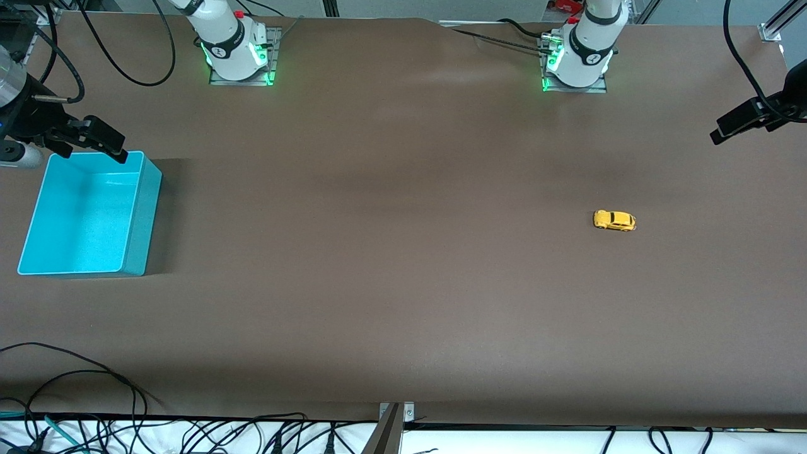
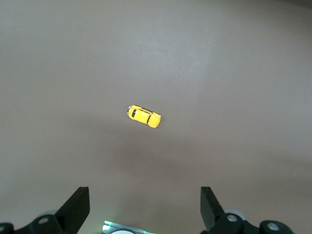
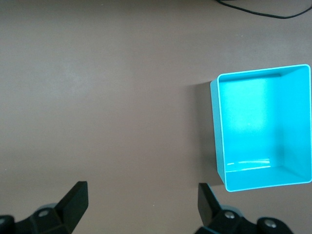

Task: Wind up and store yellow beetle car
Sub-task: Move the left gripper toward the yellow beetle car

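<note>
The yellow beetle car [image 1: 614, 220] stands on the brown table toward the left arm's end. It also shows in the left wrist view [image 2: 144, 116], well clear of the fingers. My left gripper [image 1: 725, 129] hangs high over the table's edge at that end, open and empty [image 2: 145, 209]. The turquoise bin [image 1: 150, 214] is empty and sits at the right arm's end. My right gripper [image 1: 94, 148] hangs over the table beside the bin's rim [image 3: 217, 131], open and empty [image 3: 141, 207].
The two arm bases [image 1: 236, 47] [image 1: 577, 60] stand along the table's edge farthest from the front camera. Loose black cables [image 1: 94, 378] lie at the edge nearest that camera. A wide stretch of brown table [image 1: 378, 221] lies between car and bin.
</note>
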Motion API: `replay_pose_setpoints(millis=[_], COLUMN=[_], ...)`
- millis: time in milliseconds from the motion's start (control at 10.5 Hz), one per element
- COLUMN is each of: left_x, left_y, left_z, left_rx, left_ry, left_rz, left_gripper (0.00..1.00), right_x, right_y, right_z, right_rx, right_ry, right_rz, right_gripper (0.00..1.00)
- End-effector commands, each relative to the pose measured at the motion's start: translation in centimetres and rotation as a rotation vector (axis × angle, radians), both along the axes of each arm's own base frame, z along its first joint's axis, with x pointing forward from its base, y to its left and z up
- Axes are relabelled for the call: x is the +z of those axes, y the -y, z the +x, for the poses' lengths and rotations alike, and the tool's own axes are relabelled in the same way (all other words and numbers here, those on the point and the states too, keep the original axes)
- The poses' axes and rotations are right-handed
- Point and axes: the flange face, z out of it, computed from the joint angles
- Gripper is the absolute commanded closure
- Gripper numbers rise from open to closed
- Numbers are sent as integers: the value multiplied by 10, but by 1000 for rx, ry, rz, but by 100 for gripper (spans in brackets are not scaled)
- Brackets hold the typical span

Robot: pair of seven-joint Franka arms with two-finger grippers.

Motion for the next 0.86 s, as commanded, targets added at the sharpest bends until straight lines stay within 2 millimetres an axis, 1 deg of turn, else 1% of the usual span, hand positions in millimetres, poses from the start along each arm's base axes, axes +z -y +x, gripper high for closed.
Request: replay_pose_setpoints(millis=[0, 95, 285, 475, 665, 760], left_x=[5, 5, 6, 8, 8, 7], left_y=[29, 38, 33, 36, 43, 41], left_z=[-1, -2, -2, -3, -4, -5], left_rx=[-51, -61, -51, -57, -71, -69], left_ry=[0, 0, 1, 6, 4, 3], left_rz=[-22, -10, -15, -15, -9, -9], left_gripper=[0, 0, 0, 0, 0, 0], right_x=[10, 10, 9, 9, 9, 9], right_y=[1, 1, -3, -3, -3, -3], right_z=[-4, -4, -4, -4, -4, -4], right_rx=[2, 1, 4, -1, 4, 4], right_ry=[1, -1, -2, -2, -2, -2], right_rz=[17, 17, 15, 15, 17, 17], right_gripper=[0, 0, 0, 0, 0, 0])
